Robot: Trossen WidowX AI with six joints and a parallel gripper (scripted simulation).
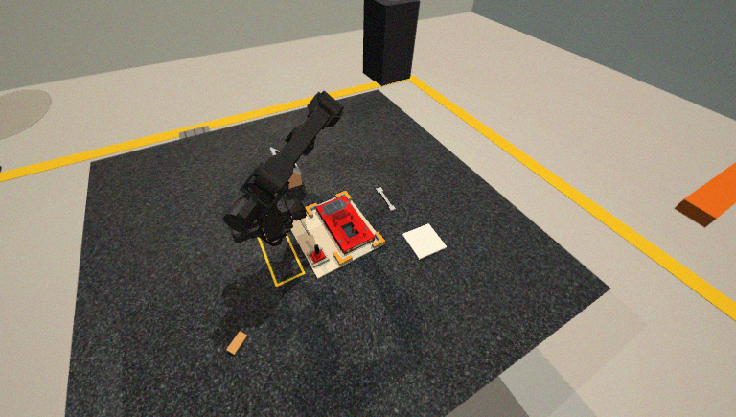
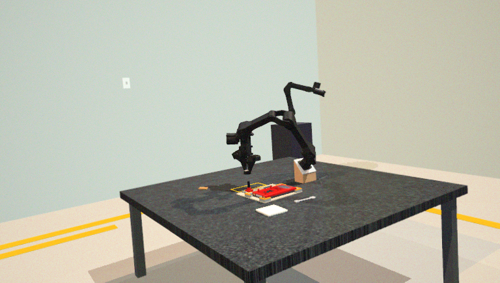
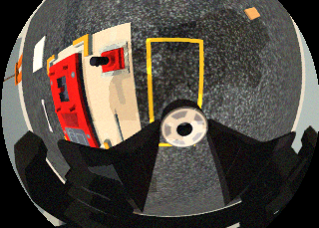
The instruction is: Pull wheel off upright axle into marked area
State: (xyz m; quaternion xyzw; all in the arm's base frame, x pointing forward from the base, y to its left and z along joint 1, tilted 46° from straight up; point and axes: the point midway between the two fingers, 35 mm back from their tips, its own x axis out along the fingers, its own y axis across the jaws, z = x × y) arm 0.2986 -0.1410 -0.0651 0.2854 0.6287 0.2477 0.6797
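Observation:
The wheel (image 3: 172, 128) is a pale disc with a dark hub, held between the fingertips of my gripper (image 3: 183, 123) (image 2: 247, 172), which is shut on it. The gripper hangs well above the table; in the wrist view the wheel overlaps the near end of the yellow marked outline (image 1: 290, 279) (image 2: 237, 187) (image 3: 174, 40). In the top view the arm hides the wheel and the outline's far end. The upright black axle (image 1: 316, 250) (image 2: 248, 184) (image 3: 98, 61) stands bare on its red base (image 1: 318, 257) (image 3: 116, 59), beside the outline, clear of the gripper.
The cream board (image 1: 325, 268) (image 3: 131, 89) also bears a red block (image 1: 357, 239) (image 2: 274, 190) (image 3: 70, 96) within orange corners. A white square (image 1: 424, 242) (image 2: 271, 210), a pale bar (image 1: 385, 198) (image 2: 305, 199) and a small orange block (image 1: 236, 342) (image 2: 203, 188) (image 3: 252, 13) lie on the table.

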